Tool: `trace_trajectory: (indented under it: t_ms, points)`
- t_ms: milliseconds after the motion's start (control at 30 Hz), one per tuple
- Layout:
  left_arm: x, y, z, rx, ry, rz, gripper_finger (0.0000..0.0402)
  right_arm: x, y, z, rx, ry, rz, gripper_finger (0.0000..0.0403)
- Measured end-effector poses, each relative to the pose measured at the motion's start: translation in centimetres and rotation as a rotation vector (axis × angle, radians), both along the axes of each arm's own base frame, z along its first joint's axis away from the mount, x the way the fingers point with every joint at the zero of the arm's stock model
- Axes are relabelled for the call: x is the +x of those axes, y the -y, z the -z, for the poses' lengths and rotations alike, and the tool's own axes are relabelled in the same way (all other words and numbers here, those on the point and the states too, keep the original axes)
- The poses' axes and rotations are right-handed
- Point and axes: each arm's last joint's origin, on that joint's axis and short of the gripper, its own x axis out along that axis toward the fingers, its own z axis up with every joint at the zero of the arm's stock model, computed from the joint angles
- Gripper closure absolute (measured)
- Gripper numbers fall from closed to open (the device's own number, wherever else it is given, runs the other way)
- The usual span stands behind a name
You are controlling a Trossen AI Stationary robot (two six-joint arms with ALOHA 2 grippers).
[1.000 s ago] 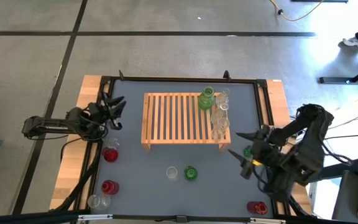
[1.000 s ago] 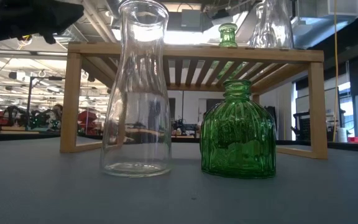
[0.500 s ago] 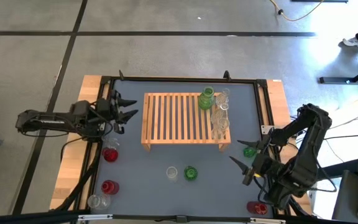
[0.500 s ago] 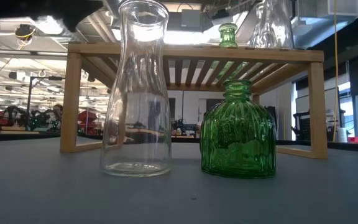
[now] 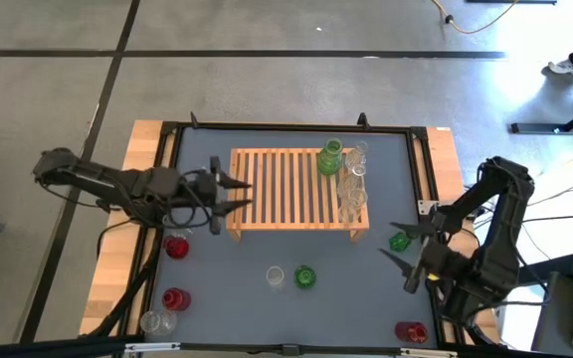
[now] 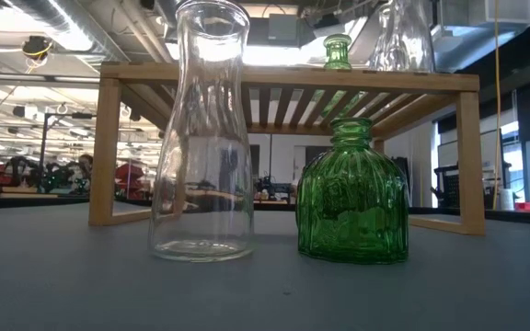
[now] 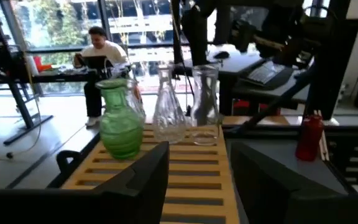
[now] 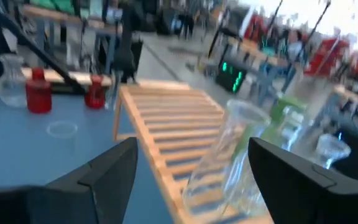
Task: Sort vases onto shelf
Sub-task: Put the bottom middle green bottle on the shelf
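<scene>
Standing on the slatted wooden shelf [image 5: 296, 191], at its right end, I see one green vase [image 5: 331, 157] and clear vases [image 5: 352, 187]. My left gripper [image 5: 239, 190] has reached its left edge, empty, jaws apart; right gripper [image 5: 402, 253] has retreated, open.

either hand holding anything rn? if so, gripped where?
Nothing held. The left hand is open and empty at the shelf's left end; the right hand is open and empty beside a green vase.
</scene>
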Motion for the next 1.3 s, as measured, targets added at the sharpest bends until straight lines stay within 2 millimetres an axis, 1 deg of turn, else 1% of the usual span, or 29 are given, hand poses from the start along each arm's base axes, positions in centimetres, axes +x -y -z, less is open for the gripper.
trace_trajectory:
  t_ms: [167,333,467,533,700,833,967,1133,1300]
  points:
    - [2.1,2.5,-0.7,0.013,-0.067,0.072,0.0236,0.0,1.3,0.0,-0.030,0.090,0.018,0.0109]
    - [4.2,4.3,-1.4,0.029,-0.144,0.063,0.0237,0.0,1.1,0.3,-0.061,0.132,0.010,0.0109]
    - [6.5,5.3,-1.2,0.054,-0.231,0.067,0.0237,0.1,1.1,0.3,-0.062,0.136,0.015,0.0109]
    - [7.6,5.8,-0.9,0.055,-0.270,0.071,0.0237,0.5,1.3,0.3,-0.053,0.141,0.035,0.0109]
    - [10.4,6.9,0.0,0.005,-0.338,0.121,0.0237,1.2,1.5,0.3,-0.023,0.147,0.075,0.0109]
    - [12.5,8.0,0.7,-0.019,-0.377,0.160,0.0237,2.3,1.2,0.8,0.035,0.149,0.115,0.0109]
    - [14.5,9.3,1.7,-0.028,-0.419,0.195,0.0237,3.0,1.0,1.3,0.072,0.099,0.142,0.0109]
    - [16.5,10.4,3.6,-0.008,-0.508,0.198,0.0237,3.6,1.3,1.6,0.116,0.035,0.172,0.0109]
    - [17.6,11.0,5.8,0.001,-0.575,0.223,0.0237,3.6,1.3,1.7,0.134,0.002,0.178,0.0109]
